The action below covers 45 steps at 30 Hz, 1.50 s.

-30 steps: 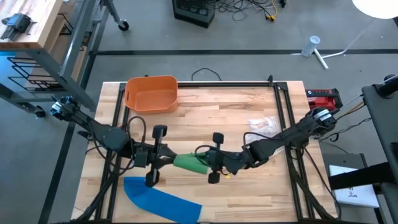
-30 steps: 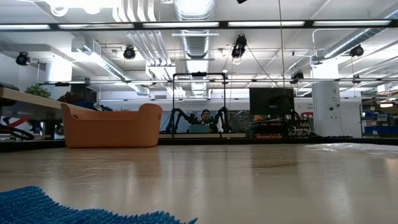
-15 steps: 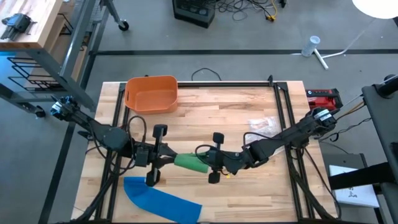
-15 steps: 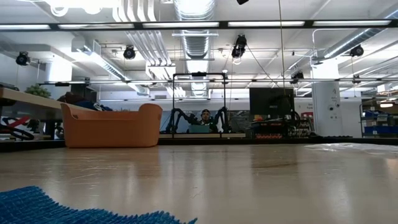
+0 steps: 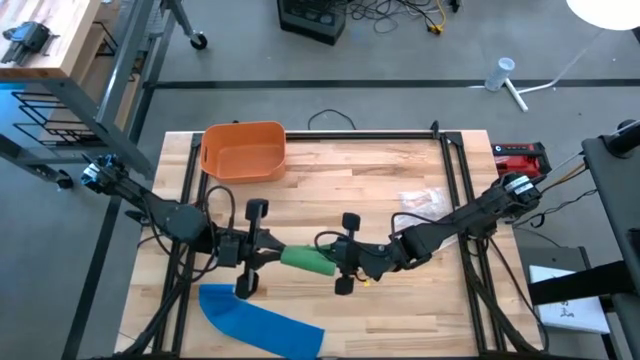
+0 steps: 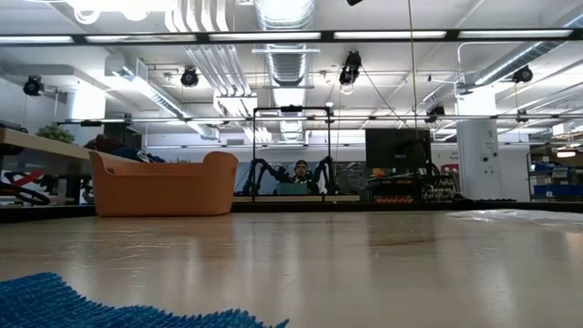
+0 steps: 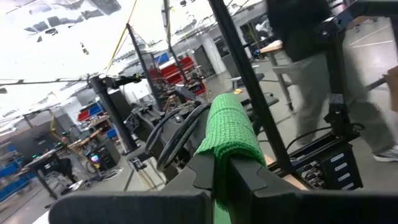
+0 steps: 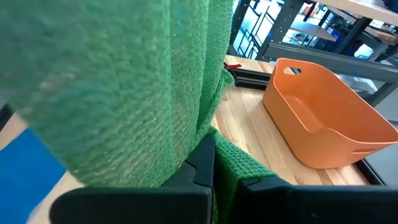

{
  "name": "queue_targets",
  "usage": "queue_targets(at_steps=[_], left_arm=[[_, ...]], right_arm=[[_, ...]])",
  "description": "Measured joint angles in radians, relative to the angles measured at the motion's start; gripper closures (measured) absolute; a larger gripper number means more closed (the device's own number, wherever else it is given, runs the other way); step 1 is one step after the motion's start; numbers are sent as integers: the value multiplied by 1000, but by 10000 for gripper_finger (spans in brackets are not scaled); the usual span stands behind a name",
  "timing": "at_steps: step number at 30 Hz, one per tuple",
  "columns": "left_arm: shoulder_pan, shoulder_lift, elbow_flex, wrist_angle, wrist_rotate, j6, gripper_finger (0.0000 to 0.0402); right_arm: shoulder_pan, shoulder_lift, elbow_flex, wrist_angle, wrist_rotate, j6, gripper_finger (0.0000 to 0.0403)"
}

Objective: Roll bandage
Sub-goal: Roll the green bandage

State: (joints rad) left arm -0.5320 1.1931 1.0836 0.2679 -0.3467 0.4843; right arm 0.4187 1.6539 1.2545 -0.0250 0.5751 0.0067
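A green bandage (image 5: 305, 262), partly rolled, hangs in the air over the table's near middle, between my two grippers. My left gripper (image 5: 272, 258) comes at it from the table's left and is shut on it. My right gripper (image 5: 335, 266) comes from the right and is also shut on it. In the left wrist view the rolled part (image 7: 230, 127) stands just past the fingertips. In the right wrist view the bandage (image 8: 124, 81) fills most of the picture. The low view shows neither gripper nor the bandage. My left gripper pinches the bandage's left end (image 7: 221, 186) between its two fingers, reaching in about level from the table's left. The roll sits just beyond the fingertips, clear of the table. My right gripper pinches a fold of the bandage (image 8: 225, 167) at its right end between its two fingers, slanting slightly down from the table's right. The bandage is clear of the table, and its bulk stands close before the camera.
A blue cloth (image 5: 262, 320) lies flat at the near left, below the grippers. An orange basket (image 5: 243, 150) stands at the far left. A clear plastic bag (image 5: 425, 200) lies toward the right, and a red device (image 5: 520, 156) sits past the table's right edge.
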Motion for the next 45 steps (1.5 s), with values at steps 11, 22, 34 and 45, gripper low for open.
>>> queue_targets(at_steps=[11,22,34,45], left_arm=[[0,0,0,-14,-13,-20,393],[13,0,0,57,-19,31,393],[20,-3,0,62,-10,79,395],[21,-4,0,19,-10,119,396]], right_arm=[[0,0,0,0,1,3,400],[0,-65,0,0,3,45,272],[-16,-162,0,-6,32,184,170],[-20,-254,0,-88,-64,423,168]])
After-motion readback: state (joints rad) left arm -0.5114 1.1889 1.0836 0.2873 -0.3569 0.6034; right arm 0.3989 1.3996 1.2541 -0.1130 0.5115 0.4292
